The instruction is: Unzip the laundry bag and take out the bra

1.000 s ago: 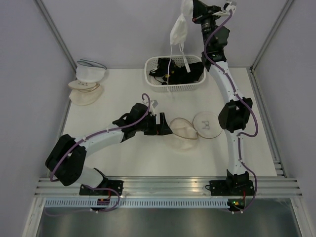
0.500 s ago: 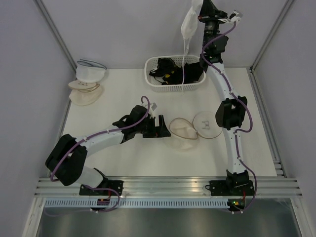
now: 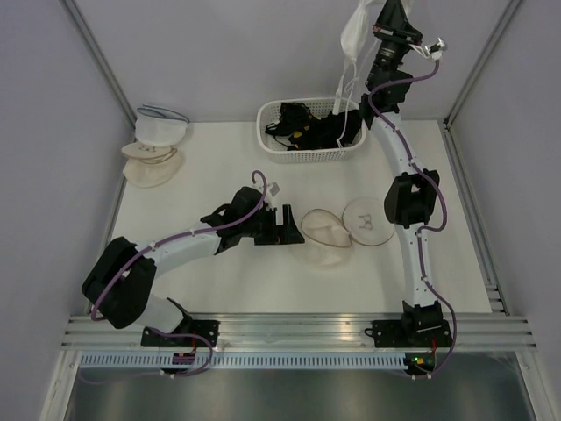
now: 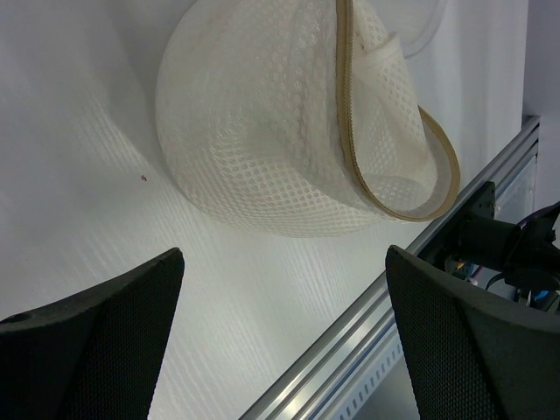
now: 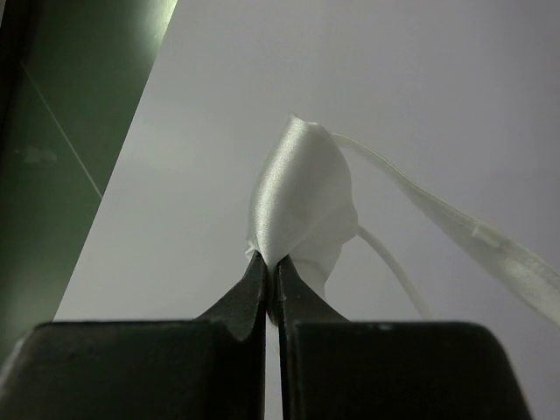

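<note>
Laundry bag (image 4: 262, 131): cream honeycomb mesh, tan zip tape. Bra (image 5: 302, 197): glossy white, white straps. Basket (image 3: 302, 156): white, slotted wall; garments (image 3: 302, 123) inside black. Table (image 3: 219, 167): white. Left gripper (image 4: 282, 262) fingers (image 4: 96, 341): black, fine dotted grain. Arm cables (image 3: 260, 184): purple.

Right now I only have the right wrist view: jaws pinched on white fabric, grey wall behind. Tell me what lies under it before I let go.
Observer: In the top view the bra hangs high from the right gripper, and its straps trail down over the right end of the white basket.
Operator: Give me the state of the laundry bag.
Observer: The laundry bag lies on the table between the arms, unzipped, with its two halves spread open.
Operator: Report the other arm.
Observer: The left gripper is open and pointed at the bag's left side, with bare table between them.
</note>
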{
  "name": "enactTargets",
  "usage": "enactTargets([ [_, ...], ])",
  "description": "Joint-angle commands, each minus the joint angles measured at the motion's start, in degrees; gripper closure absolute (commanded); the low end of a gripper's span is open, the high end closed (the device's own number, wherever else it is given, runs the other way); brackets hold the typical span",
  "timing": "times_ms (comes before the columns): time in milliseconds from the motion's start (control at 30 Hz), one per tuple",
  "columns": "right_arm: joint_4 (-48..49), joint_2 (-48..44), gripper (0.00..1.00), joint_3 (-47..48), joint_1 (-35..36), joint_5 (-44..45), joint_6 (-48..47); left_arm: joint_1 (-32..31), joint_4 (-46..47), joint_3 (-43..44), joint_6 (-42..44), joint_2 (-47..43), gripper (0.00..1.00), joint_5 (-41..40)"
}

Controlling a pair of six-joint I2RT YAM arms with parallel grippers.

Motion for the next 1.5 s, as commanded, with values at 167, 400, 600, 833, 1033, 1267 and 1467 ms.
enactTargets([
  [167,-0.4,7.6,0.99,3.3,-2.0,5.4,8.7,0.5,2.1,1.8,-0.8,2.5,0.00,2.5],
  [400,-1.9,9.6,1.00,-0.6,-2.1,0.0,9.2,0.8,2.2,1.7,-0.5,3.7,0.00,2.0],
  [600,-2.6,6.0,0.99,-9.9,-1.6,-10.3,8.7,1.2,4.7,1.7,-0.9,5.1,0.00,2.3],
  [833,-10.8,0.5,0.99,-22.6,-0.9,-24.3,10.9,1.3,6.7,1.1,-1.0,6.2,0.00,2.7],
  [1033,-23.3,-0.1,1.00,-23.8,0.5,-38.5,10.5,1.6,8.1,0.5,-1.3,6.8,0.00,3.3],
  [1267,-32.2,5.3,1.00,-15.8,1.6,-54.8,16.0,1.7,9.3,-0.3,-1.8,7.0,0.00,3.4],
  [1467,-28.1,10.0,1.00,-11.9,2.7,-65.2,23.3,1.8,10.0,-0.6,-2.1,7.0,0.00,3.5],
])
